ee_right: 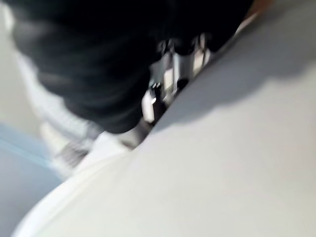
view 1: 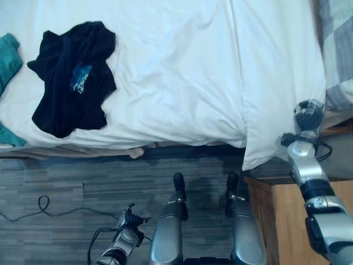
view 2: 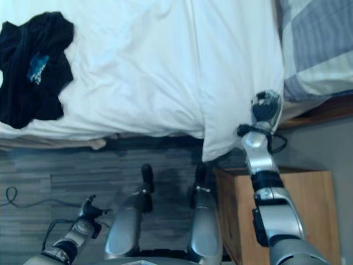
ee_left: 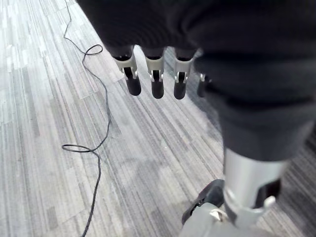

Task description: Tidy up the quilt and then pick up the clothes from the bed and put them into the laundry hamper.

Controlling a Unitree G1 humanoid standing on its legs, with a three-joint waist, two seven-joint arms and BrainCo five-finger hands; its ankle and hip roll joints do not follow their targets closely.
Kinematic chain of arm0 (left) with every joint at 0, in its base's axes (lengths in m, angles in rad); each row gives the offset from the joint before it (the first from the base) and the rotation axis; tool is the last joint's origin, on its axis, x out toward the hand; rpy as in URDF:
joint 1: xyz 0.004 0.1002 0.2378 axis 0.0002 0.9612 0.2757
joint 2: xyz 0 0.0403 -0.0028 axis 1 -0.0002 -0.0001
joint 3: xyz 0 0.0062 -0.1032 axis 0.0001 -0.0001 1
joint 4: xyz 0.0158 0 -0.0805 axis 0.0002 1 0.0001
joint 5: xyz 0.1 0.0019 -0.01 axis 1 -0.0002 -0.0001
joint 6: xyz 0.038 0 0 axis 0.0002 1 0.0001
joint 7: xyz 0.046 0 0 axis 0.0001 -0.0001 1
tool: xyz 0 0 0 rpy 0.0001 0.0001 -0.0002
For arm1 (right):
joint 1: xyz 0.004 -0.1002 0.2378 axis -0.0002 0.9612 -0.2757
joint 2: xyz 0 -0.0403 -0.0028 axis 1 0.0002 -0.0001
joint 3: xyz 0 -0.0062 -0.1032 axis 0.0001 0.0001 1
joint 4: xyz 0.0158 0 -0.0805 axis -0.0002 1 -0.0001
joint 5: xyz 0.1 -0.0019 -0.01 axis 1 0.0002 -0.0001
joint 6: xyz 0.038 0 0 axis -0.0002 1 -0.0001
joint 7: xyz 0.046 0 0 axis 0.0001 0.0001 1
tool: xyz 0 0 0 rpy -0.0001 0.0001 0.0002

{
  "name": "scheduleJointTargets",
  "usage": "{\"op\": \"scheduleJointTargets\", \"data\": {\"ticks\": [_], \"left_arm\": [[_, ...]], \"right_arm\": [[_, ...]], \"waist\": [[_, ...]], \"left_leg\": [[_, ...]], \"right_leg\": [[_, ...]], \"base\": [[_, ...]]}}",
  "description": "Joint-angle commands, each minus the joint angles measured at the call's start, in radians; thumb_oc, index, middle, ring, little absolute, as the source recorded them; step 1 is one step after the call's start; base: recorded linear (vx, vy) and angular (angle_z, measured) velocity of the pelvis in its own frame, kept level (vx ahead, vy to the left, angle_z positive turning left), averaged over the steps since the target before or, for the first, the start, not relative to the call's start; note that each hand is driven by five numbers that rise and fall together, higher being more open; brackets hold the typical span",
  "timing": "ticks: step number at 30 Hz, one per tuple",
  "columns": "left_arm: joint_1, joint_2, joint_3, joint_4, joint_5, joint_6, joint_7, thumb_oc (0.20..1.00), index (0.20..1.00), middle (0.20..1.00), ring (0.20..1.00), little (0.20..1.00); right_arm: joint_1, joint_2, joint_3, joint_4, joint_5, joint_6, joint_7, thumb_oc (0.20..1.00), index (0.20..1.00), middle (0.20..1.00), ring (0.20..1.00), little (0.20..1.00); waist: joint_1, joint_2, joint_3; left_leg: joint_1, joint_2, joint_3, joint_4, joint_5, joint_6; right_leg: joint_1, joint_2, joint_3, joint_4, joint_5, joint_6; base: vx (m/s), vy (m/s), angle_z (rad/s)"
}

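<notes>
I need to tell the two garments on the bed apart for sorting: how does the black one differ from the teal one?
The black garment is dark with a small blue print, while the teal garment is plain green-blue as far as it shows. The black garment lies in full view, crumpled on the white quilt; the teal garment sits at the left edge, cut off by the frame. Both lie loose on the bed, and neither is held by a hand.

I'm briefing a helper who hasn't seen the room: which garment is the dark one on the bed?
On the white quilt, toward the robot's left, lies a crumpled black cloth T-shirt. Its small blue print separates it from the teal garment at the edge.
</notes>
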Motion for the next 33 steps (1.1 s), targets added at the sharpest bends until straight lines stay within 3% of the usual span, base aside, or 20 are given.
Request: {"op": "scheduleJointTargets", "data": {"ticks": [1,6,8,10,11,14,16,18,19,20,22,23,25,26,27,28,30,31,32,33], "left_arm": [[-0.044,0.008,0.021,0.026,-0.051,-0.008,0.037,1.000,1.000,1.000,1.000,1.000],[-0.004,0.018,0.029,0.024,-0.025,-0.002,0.026,1.000,1.000,1.000,1.000,1.000],[-0.020,0.025,0.022,0.044,-0.030,0.000,0.024,1.000,1.000,1.000,1.000,1.000],[-0.020,0.030,0.013,0.045,-0.027,-0.001,0.025,1.000,1.000,1.000,1.000,1.000],[-0.009,0.045,-0.004,0.042,-0.009,-0.001,0.017,1.000,1.000,1.000,1.000,1.000],[0.012,0.007,0.003,0.062,-0.006,-0.012,0.015,1.000,1.000,1.000,1.000,1.000],[0.027,-0.012,0.003,0.064,0.003,-0.019,0.011,1.000,1.000,1.000,1.000,1.000],[0.021,-0.031,0.007,0.046,-0.010,-0.024,0.018,1.000,1.000,1.000,1.000,1.000],[0.025,-0.038,0.003,0.044,-0.002,-0.025,0.021,1.000,1.000,1.000,1.000,1.000],[0.026,-0.039,0.004,0.043,-0.002,-0.025,0.022,1.000,1.000,1.000,1.000,1.000],[0.059,-0.063,-0.016,0.048,0.036,-0.027,0.035,1.000,1.000,1.000,1.000,1.000],[0.059,-0.063,-0.016,0.048,0.036,-0.027,0.035,1.000,1.000,1.000,1.000,1.000],[0.066,-0.063,-0.008,0.044,0.027,-0.029,0.055,1.000,1.000,1.000,1.000,1.000],[0.069,-0.058,-0.004,0.044,0.023,-0.023,0.055,1.000,1.000,1.000,1.000,1.000],[0.081,-0.049,0.010,0.054,0.015,-0.024,0.053,1.000,1.000,1.000,1.000,1.000],[0.076,-0.051,0.000,0.060,0.022,-0.022,0.049,1.000,1.000,1.000,1.000,1.000],[0.080,-0.064,-0.009,0.087,0.039,-0.016,0.039,1.000,1.000,1.000,1.000,1.000],[0.071,-0.053,0.003,0.088,0.017,-0.007,0.038,1.000,1.000,1.000,1.000,1.000],[0.071,-0.053,0.003,0.088,0.017,-0.007,0.038,1.000,1.000,1.000,1.000,1.000],[0.082,-0.015,0.036,0.084,0.009,-0.019,0.027,1.000,1.000,1.000,1.000,1.000]], "right_arm": [[0.290,0.052,0.049,0.111,0.068,0.073,0.081,0.200,0.200,0.200,0.200,0.200],[0.481,0.104,0.049,0.257,0.037,0.106,0.149,0.200,0.200,0.200,0.200,0.200],[0.472,0.141,0.079,0.401,0.048,0.128,0.192,1.000,1.000,1.000,1.000,1.000],[0.470,0.152,0.098,0.428,0.047,0.124,0.207,1.000,1.000,1.000,1.000,1.000],[0.494,0.162,0.111,0.429,0.041,0.119,0.217,1.000,1.000,1.000,1.000,1.000],[0.451,0.153,0.176,0.483,-0.010,0.120,0.240,1.000,1.000,1.000,1.000,1.000],[0.438,0.138,0.208,0.486,-0.057,0.130,0.251,1.000,1.000,1.000,1.000,1.000],[0.404,0.115,0.223,0.474,-0.071,0.135,0.251,1.000,1.000,1.000,1.000,1.000],[0.389,0.117,0.232,0.466,-0.073,0.138,0.251,1.000,1.000,1.000,1.000,1.000],[0.388,0.116,0.233,0.466,-0.073,0.139,0.251,1.000,1.000,1.000,1.000,1.000],[0.384,0.118,0.268,0.404,-0.103,0.129,0.262,1.000,1.000,1.000,1.000,1.000],[0.384,0.118,0.269,0.404,-0.103,0.129,0.262,1.000,1.000,1.000,1.000,1.000],[0.417,0.114,0.260,0.374,-0.122,0.125,0.259,1.000,1.000,1.000,1.000,1.000],[0.436,0.114,0.242,0.378,-0.114,0.127,0.259,1.000,1.000,1.000,1.000,1.000],[0.460,0.109,0.222,0.373,-0.099,0.126,0.272,1.000,1.000,1.000,1.000,1.000],[0.472,0.122,0.197,0.386,-0.087,0.124,0.268,1.000,1.000,1.000,1.000,1.000],[0.467,0.149,0.170,0.422,-0.059,0.139,0.286,1.000,1.000,1.000,1.000,1.000],[0.471,0.163,0.174,0.416,-0.058,0.141,0.297,1.000,1.000,1.000,1.000,1.000],[0.471,0.163,0.174,0.416,-0.058,0.141,0.297,1.000,1.000,1.000,1.000,1.000],[0.461,0.174,0.197,0.422,-0.069,0.136,0.316,1.000,1.000,1.000,1.000,1.000]], "waist": [[-0.047,-0.035,-0.062],[-0.072,-0.066,-0.145],[-0.070,-0.065,-0.160],[-0.071,-0.061,-0.160],[-0.081,-0.064,-0.167],[-0.070,-0.049,-0.182],[-0.068,-0.041,-0.182],[-0.077,-0.038,-0.189],[-0.081,-0.029,-0.204],[-0.081,-0.031,-0.201],[-0.071,-0.034,-0.232],[-0.072,-0.034,-0.236],[-0.069,-0.033,-0.272],[-0.076,-0.029,-0.282],[-0.087,-0.013,-0.295],[-0.088,-0.018,-0.304],[-0.083,-0.041,-0.311],[-0.072,-0.053,-0.306],[-0.072,-0.053,-0.306],[-0.052,-0.054,-0.296]], "left_leg": [[0.004,0.046,-0.013,0.094,-0.164,-0.038],[0.114,0.008,-0.008,-0.046,-0.140,-0.012],[0.161,0.006,0.003,-0.083,-0.131,-0.001],[0.178,0.008,0.002,-0.091,-0.128,-0.001],[0.182,-0.003,0.001,-0.094,-0.125,0.002],[0.153,-0.038,-0.008,-0.034,-0.154,0.002],[0.125,-0.046,0.019,0.077,-0.176,-0.019],[0.098,0.023,0.129,0.144,-0.160,-0.055],[0.128,0.053,0.152,0.122,-0.171,-0.067],[0.126,0.053,0.161,0.116,-0.152,-0.062],[0.168,0.155,0.109,0.013,-0.085,-0.095],[0.165,0.154,0.108,0.010,-0.081,-0.094],[0.189,0.281,0.016,-0.087,0.008,-0.126],[0.201,0.306,0.010,-0.107,0.028,-0.134],[0.240,0.314,0.012,-0.145,0.016,-0.146],[0.233,0.303,0.006,-0.150,0.005,-0.160],[0.216,0.249,0.010,-0.124,-0.036,-0.158],[0.226,0.226,0.035,-0.119,-0.055,-0.147],[0.227,0.226,0.035,-0.119,-0.055,-0.147],[0.256,0.209,0.117,-0.138,-0.069,-0.131]], "right_leg": [[0.046,-0.030,0.003,-0.058,-0.078,0.041],[0.125,-0.029,0.001,-0.129,-0.035,0.060],[0.123,-0.032,-0.009,-0.087,-0.029,0.087],[0.129,-0.015,0.002,-0.044,-0.049,0.086],[0.158,0.027,0.030,-0.073,-0.077,0.074],[0.204,0.049,0.054,-0.165,-0.081,0.048],[0.258,0.023,0.022,-0.227,-0.086,0.035],[0.286,-0.012,-0.017,-0.290,-0.081,0.030],[0.296,-0.020,-0.027,-0.305,-0.079,0.038],[0.289,-0.020,-0.027,-0.304,-0.067,0.033],[0.292,-0.070,-0.042,-0.295,-0.035,0.060],[0.288,-0.070,-0.042,-0.295,-0.034,0.060],[0.284,-0.136,-0.061,-0.286,-0.033,0.092],[0.290,-0.147,-0.074,-0.280,-0.038,0.098],[0.306,-0.162,-0.086,-0.272,-0.046,0.119],[0.305,-0.185,-0.090,-0.262,-0.035,0.128],[0.297,-0.265,-0.103,-0.215,0.056,0.150],[0.281,-0.298,-0.140,-0.181,0.101,0.146],[0.280,-0.299,-0.140,-0.181,0.101,0.146],[0.261,-0.311,-0.289,-0.098,0.080,0.118]], "base": [[0.02,0.099,-0.01],[0.06,0.103,-0.11],[0.04,0.091,-0.05],[0.02,0.009,-0.21],[0.03,-0.016,-0.12],[0.03,-0.005,0.15],[-0.03,0.049,0.25],[-0.06,0.177,0.55],[-0.02,0.168,0.61],[0.04,0.277,0.52],[0.02,0.323,0.30],[0.02,0.323,0.22],[0.04,0.580,0.53],[0.12,0.711,0.52],[0.14,0.562,0.49],[0.15,0.674,0.66],[0.09,0.592,0.62],[0.04,0.337,0.30],[0.02,0.557,-0.16],[0.00,0.403,-0.32]]}}
